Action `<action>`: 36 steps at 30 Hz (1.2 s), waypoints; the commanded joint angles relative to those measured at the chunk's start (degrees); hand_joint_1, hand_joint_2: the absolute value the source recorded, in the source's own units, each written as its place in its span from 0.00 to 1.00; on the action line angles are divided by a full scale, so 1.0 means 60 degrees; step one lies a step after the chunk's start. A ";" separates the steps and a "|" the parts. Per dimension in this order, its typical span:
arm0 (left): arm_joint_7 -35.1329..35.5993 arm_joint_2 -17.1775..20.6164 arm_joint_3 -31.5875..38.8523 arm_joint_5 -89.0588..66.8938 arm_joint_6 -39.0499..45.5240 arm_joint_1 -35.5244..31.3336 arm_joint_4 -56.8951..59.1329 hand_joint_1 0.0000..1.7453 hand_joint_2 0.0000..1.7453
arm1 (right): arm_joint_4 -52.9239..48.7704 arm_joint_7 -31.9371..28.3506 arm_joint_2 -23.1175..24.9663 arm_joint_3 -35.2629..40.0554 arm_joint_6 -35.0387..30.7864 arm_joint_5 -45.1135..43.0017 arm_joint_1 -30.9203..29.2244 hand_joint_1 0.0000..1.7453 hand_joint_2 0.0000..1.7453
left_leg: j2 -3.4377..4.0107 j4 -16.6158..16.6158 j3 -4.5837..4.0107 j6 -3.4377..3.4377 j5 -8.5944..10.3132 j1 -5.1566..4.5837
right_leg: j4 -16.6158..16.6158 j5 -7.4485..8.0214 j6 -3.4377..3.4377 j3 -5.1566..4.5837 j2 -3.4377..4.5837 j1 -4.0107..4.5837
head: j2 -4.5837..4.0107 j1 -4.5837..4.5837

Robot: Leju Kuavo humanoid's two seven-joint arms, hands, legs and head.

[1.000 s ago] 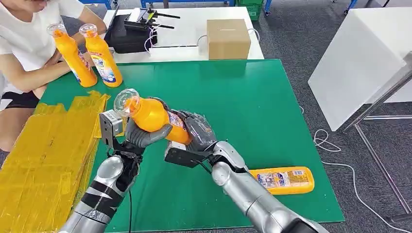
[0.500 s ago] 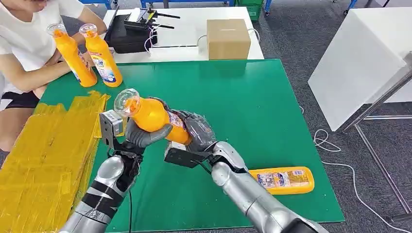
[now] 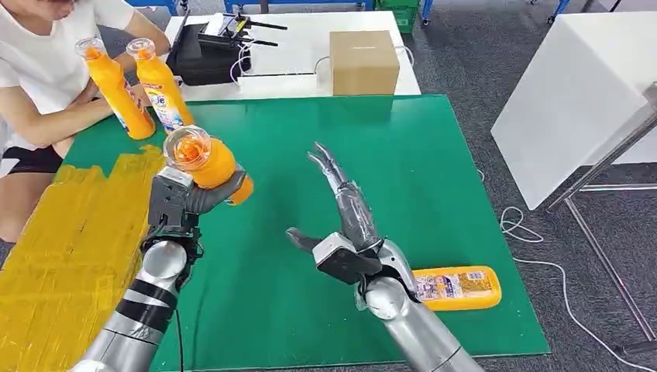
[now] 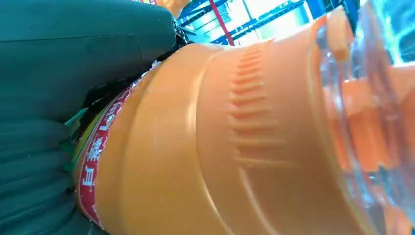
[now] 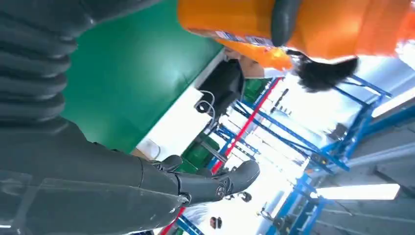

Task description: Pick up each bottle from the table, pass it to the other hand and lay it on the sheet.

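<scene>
Gripping the red-labelled orange bottle, left robot hand; right robot hand splayed, holding nothing.

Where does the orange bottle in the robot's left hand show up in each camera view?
Head view: bottle left of centre, gripped by the left hand.
Left wrist view: bottle close up, spanning the frame.
Right wrist view: bottle along one edge.
Shared landmark: green mat.

Cardboard box on white table
</scene>
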 commanded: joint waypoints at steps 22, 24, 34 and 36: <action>0.4759 0.1587 -0.0331 -1.2979 0.3490 -0.1070 0.3024 1.00 1.00 | -0.3382 -0.0926 -0.1111 -0.1548 -0.0486 -0.0980 0.1524 0.00 1.00 | -0.0010 -0.0013 0.0040 -0.0007 -0.0015 0.0010 | -0.0012 -0.0014 0.0004 0.0046 -0.0011 0.0008 | 0.0000 0.0000; 0.4647 0.1580 -0.0241 -1.3073 0.3490 -0.1150 0.3256 1.00 1.00 | -0.3475 -0.0878 -0.1168 -0.1554 -0.0486 -0.1004 0.1542 0.00 1.00 | -0.0020 -0.0016 0.0026 -0.0005 -0.0001 -0.0001 | -0.0008 -0.0007 0.0000 0.0032 -0.0021 -0.0003 | 0.0000 0.0000; 0.4647 0.1580 -0.0241 -1.3073 0.3490 -0.1150 0.3256 1.00 1.00 | -0.3475 -0.0878 -0.1168 -0.1554 -0.0486 -0.1004 0.1542 0.00 1.00 | 0.0017 -0.0004 0.0039 -0.0007 -0.0011 0.0010 | -0.0007 -0.0012 0.0004 0.0036 0.0006 0.0021 | 0.0000 -0.0004; 0.4647 0.1580 -0.0241 -1.3073 0.3490 -0.1150 0.3256 1.00 1.00 | -0.3475 -0.0878 -0.1168 -0.1554 -0.0486 -0.1004 0.1542 0.00 1.00 | 0.0036 -0.0004 0.0025 -0.0004 -0.0006 0.0008 | -0.0006 -0.0004 0.0003 0.0020 0.0022 0.0018 | 0.0000 0.0004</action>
